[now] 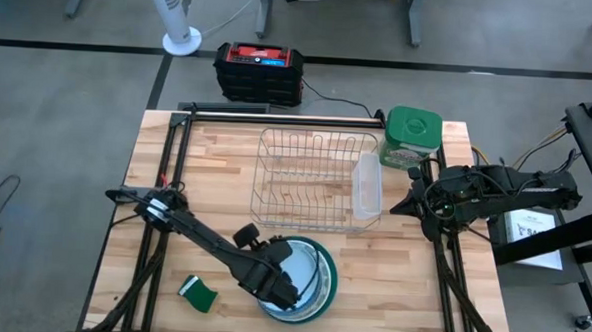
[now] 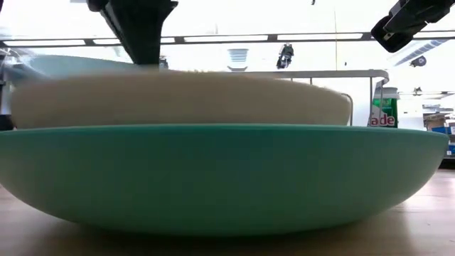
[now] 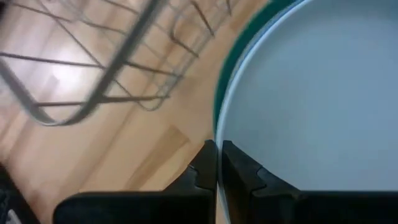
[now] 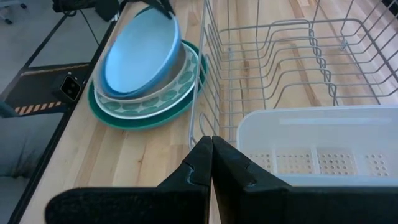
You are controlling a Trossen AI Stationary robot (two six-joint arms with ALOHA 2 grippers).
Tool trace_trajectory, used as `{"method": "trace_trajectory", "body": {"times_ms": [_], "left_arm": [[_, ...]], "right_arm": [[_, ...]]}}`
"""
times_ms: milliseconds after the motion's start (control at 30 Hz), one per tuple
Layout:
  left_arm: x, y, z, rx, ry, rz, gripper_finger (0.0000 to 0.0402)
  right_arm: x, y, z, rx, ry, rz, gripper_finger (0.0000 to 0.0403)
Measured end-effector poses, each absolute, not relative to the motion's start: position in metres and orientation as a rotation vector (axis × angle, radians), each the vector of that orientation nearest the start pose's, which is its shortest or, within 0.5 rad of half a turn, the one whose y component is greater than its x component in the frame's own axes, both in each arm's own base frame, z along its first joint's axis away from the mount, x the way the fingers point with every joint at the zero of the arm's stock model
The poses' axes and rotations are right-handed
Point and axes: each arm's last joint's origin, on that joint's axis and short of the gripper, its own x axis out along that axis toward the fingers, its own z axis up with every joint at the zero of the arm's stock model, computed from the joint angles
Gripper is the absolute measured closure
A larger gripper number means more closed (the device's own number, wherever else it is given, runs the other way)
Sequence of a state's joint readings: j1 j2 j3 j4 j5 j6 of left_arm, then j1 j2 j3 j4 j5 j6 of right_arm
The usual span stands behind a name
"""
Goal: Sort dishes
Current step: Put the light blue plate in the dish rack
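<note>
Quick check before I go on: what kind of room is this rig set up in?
Likely a lab or workshop, not a kitchen: a wooden bench on bare concrete floor, a black and red equipment case cabled behind it, and a dish rack staged as a prop.

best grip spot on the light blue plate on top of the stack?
Its raised rim: the light blue plate sits tilted on the cream plate, so one edge is lifted clear. Come from the left arm's side, where the left pincer is already at that rim.
</note>
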State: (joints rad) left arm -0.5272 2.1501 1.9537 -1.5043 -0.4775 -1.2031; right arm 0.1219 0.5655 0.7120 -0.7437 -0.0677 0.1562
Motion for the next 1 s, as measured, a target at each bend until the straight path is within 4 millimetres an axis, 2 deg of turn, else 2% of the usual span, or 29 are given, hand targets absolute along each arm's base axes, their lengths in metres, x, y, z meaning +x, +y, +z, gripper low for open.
{"method": "trace_trajectory", "body": {"times_ms": [400, 500, 700, 800, 900, 1000], "left_arm": [[0.36, -0.195, 0.241, -0.16, 1.233, 0.732, 0.0399], [0.353, -0.197, 0.247, -0.123, 1.191, 0.79, 0.04], [0.356, -0.201, 0.256, -0.118, 1.127, 0.772, 0.0401], [0.359, -0.204, 0.254, -0.141, 1.217, 0.661, 0.0401], [0.354, -0.201, 0.254, -0.108, 1.182, 0.752, 0.0401], [0.357, -0.203, 0.256, -0.123, 1.171, 0.713, 0.0401]], "right_arm": [[0.11, 0.015, 0.286, 0.135, 0.611, 0.136, 0.0403], [0.109, 0.015, 0.285, 0.136, 0.617, 0.136, 0.0403], [0.107, 0.015, 0.285, 0.138, 0.619, 0.122, 0.0403], [0.107, 0.015, 0.285, 0.137, 0.618, 0.116, 0.0403], [0.107, 0.015, 0.285, 0.137, 0.619, 0.116, 0.0403], [0.107, 0.015, 0.285, 0.144, 0.619, 0.114, 0.0403]]}}
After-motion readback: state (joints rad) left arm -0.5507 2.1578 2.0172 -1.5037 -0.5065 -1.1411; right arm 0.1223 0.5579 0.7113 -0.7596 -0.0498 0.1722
